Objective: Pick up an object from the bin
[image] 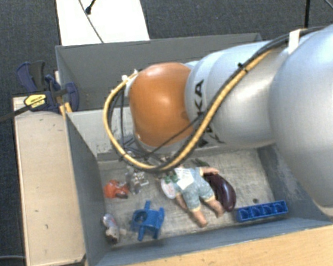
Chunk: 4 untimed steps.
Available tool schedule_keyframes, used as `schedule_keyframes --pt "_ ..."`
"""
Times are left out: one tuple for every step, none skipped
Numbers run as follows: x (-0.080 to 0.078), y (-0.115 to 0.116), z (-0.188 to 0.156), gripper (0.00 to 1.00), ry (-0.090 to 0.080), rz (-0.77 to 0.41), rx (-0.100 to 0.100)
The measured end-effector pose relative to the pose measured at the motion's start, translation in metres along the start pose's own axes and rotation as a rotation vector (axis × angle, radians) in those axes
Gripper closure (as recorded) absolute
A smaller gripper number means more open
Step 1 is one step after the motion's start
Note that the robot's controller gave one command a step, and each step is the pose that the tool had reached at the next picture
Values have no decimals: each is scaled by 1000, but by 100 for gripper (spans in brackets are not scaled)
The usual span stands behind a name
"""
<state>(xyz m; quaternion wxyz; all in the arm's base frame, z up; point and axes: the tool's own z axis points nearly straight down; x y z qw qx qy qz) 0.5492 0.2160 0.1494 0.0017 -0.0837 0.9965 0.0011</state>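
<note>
A small orange-red toy [116, 190], lumpy and glossy like moulded plastic, is lying on the floor of the grey metal bin [90, 187], towards its left wall. The gripper [137, 180] is hanging just beside it on the right, its metal tip down close to the bin floor. From where I am standing I cannot tell whether the gripper is spread or pressed together, nor whether it is touching the toy; nothing can be seen pinched in it.

Just to the other side of the gripper, a doll [190, 195] is lying on its back at a slant, wearing a pale top and faded blue shorts, its bare legs pointing towards the near wall. A dark purple piece [223, 190], smooth and egg-shaped, is resting against the doll, on the right as I look at it. A flat blue brick [261, 211] with a row of studs is lying along the near wall on the right. Near the front left, a chunky blue plastic part [148, 220] is sitting beside a small silvery object [110, 226] too small to make out.

Above it all, a rounded orange cover [160, 103] is capping the wrist, a yellow cable [112, 121] is looping round it, and the thick silver arm [259, 100] is reaching in from the right.
</note>
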Motion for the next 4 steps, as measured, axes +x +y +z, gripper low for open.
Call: schedule_keyframes --pt "0 0 0 100 0 4 0" --pt "0 0 0 100 0 6 0" --pt "0 0 0 100 0 6 0" --pt "-12 11 -120 100 0 4 0"
